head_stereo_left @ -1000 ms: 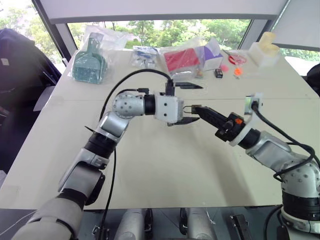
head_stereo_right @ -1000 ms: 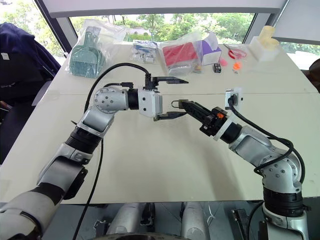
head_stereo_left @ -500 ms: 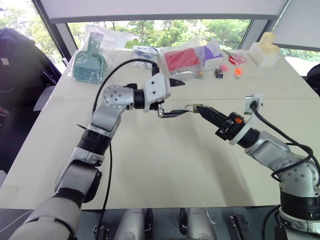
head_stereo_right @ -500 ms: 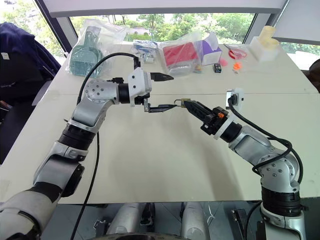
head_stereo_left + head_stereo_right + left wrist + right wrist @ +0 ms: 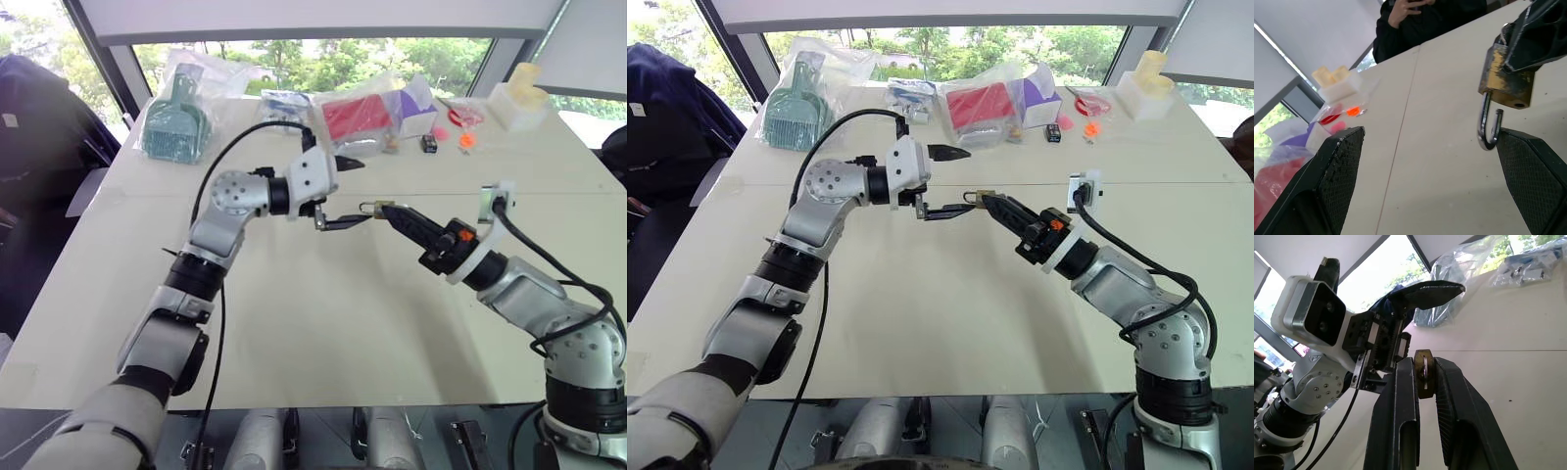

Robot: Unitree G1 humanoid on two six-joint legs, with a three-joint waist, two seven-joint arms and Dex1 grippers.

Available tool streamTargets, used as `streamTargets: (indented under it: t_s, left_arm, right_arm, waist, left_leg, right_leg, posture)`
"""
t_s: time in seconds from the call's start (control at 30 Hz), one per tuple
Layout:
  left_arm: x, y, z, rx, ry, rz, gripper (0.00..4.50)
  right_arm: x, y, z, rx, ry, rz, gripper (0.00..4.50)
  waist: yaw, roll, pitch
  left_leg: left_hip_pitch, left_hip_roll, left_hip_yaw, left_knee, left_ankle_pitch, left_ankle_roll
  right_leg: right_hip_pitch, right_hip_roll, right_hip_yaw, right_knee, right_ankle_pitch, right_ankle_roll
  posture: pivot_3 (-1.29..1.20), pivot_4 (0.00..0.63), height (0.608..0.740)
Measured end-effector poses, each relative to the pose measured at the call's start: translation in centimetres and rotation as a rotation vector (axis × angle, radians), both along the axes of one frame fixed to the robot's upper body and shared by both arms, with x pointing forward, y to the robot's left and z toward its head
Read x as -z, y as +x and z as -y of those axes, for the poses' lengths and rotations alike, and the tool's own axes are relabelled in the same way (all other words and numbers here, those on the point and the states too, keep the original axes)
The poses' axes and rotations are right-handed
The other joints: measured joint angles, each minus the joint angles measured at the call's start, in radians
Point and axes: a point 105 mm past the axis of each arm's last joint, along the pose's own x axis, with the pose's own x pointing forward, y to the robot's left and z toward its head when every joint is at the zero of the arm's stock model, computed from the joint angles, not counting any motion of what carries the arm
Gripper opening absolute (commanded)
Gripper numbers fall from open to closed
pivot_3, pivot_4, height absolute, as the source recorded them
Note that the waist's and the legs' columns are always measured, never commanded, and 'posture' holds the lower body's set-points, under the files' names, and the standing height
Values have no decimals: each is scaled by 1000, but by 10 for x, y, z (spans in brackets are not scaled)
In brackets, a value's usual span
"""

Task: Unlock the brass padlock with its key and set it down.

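Note:
My right gripper (image 5: 384,210) is held above the middle of the table (image 5: 323,323), shut on the brass padlock (image 5: 370,208) at its fingertips. In the left wrist view the padlock (image 5: 1506,78) is worn gold, and its silvery shackle (image 5: 1488,128) hangs out as a hook with one end free. My left gripper (image 5: 362,191) points at it from the left and is open, one finger above the padlock and the other (image 5: 343,222) just below and beside the shackle. The right wrist view has the padlock (image 5: 1423,374) pinched between both fingers. The key is hidden.
Along the far edge lie a teal scoop in a bag (image 5: 174,122), a red pouch in plastic (image 5: 358,117), a purple box (image 5: 416,108), a small black-and-white box (image 5: 428,144), orange bits (image 5: 465,140) and a white block (image 5: 517,98). A person (image 5: 1425,19) sits beyond the table.
My left hand has rolled and drawn back a little, so its open fingers now reach toward the padlock from farther left. The right gripper and padlock have stayed put.

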Motion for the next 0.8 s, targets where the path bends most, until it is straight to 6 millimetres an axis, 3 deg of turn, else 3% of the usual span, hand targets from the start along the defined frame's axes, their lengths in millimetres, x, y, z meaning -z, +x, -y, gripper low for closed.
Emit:
streamTargets:
  t_s: [0.67, 0.8]
  left_arm:
    - [0, 10, 4, -54, -16, 39, 4305]
    - [19, 13, -12, -95, 33, -19, 4305]
  right_arm:
    - [6, -5, -12, -36, 21, -26, 2]
    - [10, -2, -9, -11, 31, -52, 2]
  waist:
    - [0, 0, 0]
    - [-2, 0, 0]
  left_leg:
    - [0, 0, 0, 0, 0, 0]
    - [0, 0, 0, 0, 0, 0]
  right_leg:
    - [0, 0, 0, 0, 0, 0]
    - [0, 0, 0, 0, 0, 0]
  posture:
    - [0, 150, 735]
    - [0, 150, 735]
